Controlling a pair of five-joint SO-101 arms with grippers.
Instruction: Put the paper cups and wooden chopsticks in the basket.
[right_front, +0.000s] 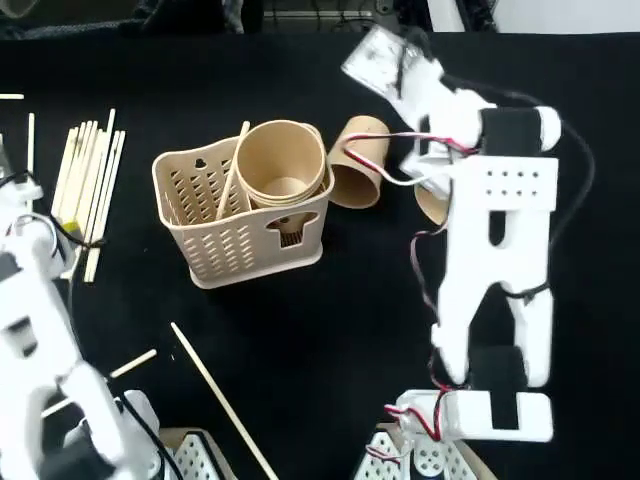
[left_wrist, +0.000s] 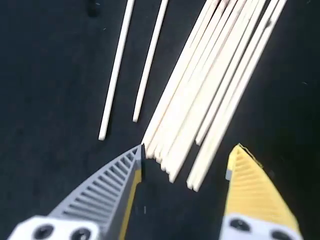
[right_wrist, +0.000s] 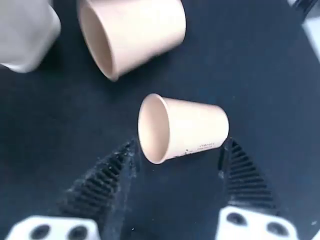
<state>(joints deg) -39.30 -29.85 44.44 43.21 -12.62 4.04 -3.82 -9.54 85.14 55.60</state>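
The left claw (left_wrist: 190, 150) was open. Its two jaws sat on either side of the ends of a bunch of chopsticks (left_wrist: 210, 85). It was not holding them yet. In the high view, this bunch lay at the left of the frame, well apart from the basket (right_front: 215, 250).

The right claw (right_wrist: 180, 145) was open too. A small cup (right_wrist: 182, 130) lay on its side and showed between the jaws in the wrist view. I could not tell how far below them it was, or if the jaws touched it. A big cup (right_wrist: 130, 30) lay on its side near it. In the high view, the big cup was just to the right of the basket.

The basket stood near the middle of the frame on the black surface (right_front: 330, 330). It had a stack of cups (right_front: 282, 165) in it, and one chopstick (right_front: 235, 170) leaned in beside the stack. So that part looked done.

A lot was left, I think. The two cups were not in. The bunch was not in. A long chopstick (right_front: 225, 400) lay at the lower middle of the frame and a short chopstick (right_front: 135, 362) at the lower left. A thin chopstick (right_front: 30, 140) lay at the upper left edge. The job looked less than half done.
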